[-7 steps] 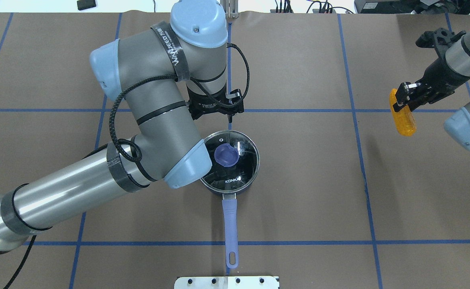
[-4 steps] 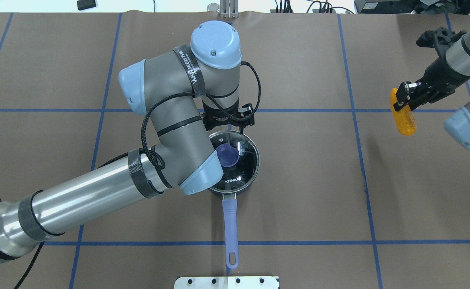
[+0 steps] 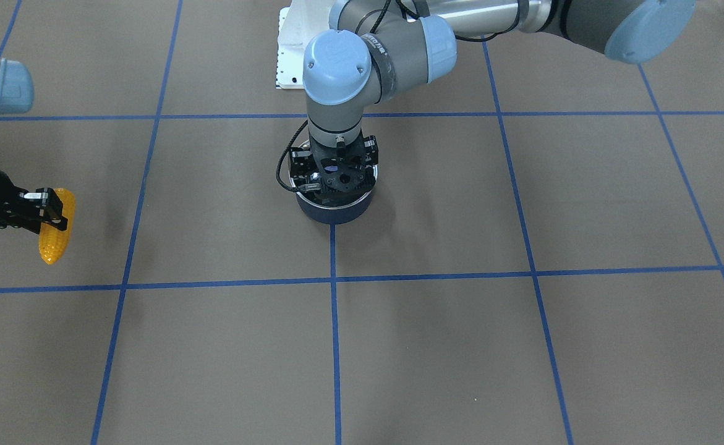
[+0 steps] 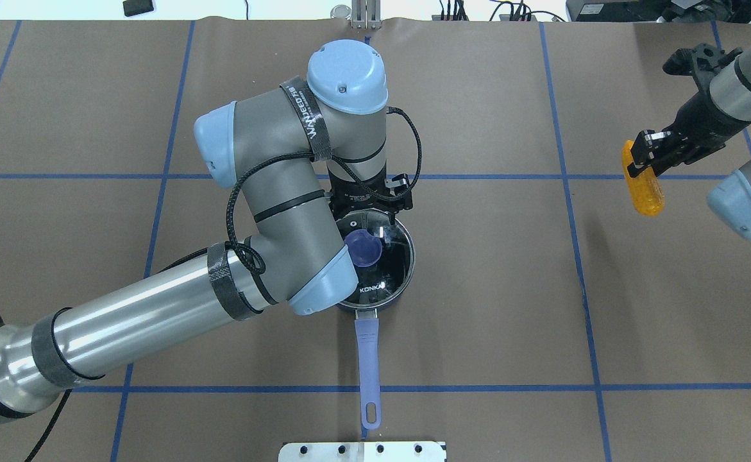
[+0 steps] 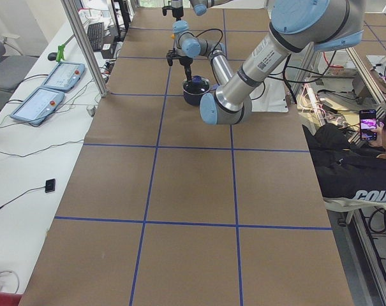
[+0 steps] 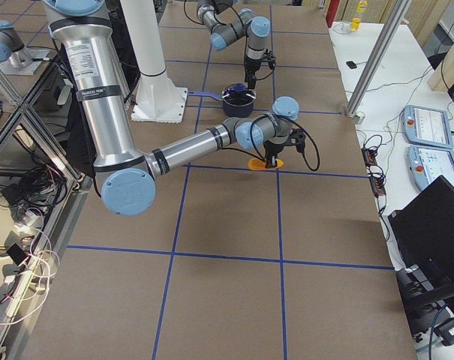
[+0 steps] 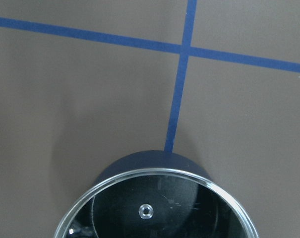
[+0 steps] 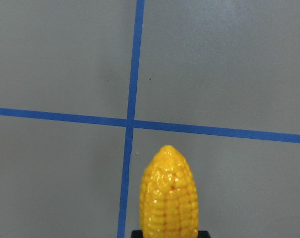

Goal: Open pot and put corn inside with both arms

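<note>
The pot (image 4: 410, 273) stands mid-table with its glass lid (image 4: 391, 260) on and its purple-blue handle (image 4: 367, 359) pointing at the robot's base. The lid's blue knob (image 4: 362, 249) shows beside my left arm's elbow. My left gripper (image 3: 335, 176) points down just above the lid, jaws spread, holding nothing; the left wrist view shows the pot's far wall (image 7: 154, 161) and lid (image 7: 164, 208) and the taped table beyond. My right gripper (image 4: 644, 160) is shut on the corn (image 4: 644, 189), held above the table far to the right; the corn also shows in the front view (image 3: 55, 228) and right wrist view (image 8: 169, 193).
Blue tape lines (image 4: 375, 388) grid the brown table. A white base plate (image 4: 362, 451) lies at the near edge behind the handle. A seated operator (image 5: 352, 159) is at the table's side, and control tablets (image 5: 39, 105) lie on a side bench.
My left arm swung right and nearer, bringing its gripper from beyond the pot to over the lid. The right arm with the corn barely moved.
</note>
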`<state>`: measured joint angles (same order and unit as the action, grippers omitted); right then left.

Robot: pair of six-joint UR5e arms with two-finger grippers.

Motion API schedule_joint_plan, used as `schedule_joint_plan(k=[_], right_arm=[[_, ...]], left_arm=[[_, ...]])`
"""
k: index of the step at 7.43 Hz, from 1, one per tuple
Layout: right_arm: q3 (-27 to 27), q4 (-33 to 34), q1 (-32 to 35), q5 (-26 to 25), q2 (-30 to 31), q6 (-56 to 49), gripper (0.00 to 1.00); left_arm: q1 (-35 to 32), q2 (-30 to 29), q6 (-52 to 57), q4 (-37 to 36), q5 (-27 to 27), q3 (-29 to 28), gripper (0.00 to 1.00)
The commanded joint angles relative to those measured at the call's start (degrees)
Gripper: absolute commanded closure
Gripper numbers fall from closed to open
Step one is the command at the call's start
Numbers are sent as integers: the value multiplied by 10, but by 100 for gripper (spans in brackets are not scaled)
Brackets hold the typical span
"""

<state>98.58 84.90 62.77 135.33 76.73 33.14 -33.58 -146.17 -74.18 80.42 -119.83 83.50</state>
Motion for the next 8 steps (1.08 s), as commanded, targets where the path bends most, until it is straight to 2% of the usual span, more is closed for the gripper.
schedule_joint_plan(k=[1,8], right_arm=[[-1,0,0,-1,0,0,92],[-3,0,-5,-2,-4,1,92]], left_arm=[[0,4,-4,-2,-6,3,2],[15,11,-12,-3,-5,5,2]])
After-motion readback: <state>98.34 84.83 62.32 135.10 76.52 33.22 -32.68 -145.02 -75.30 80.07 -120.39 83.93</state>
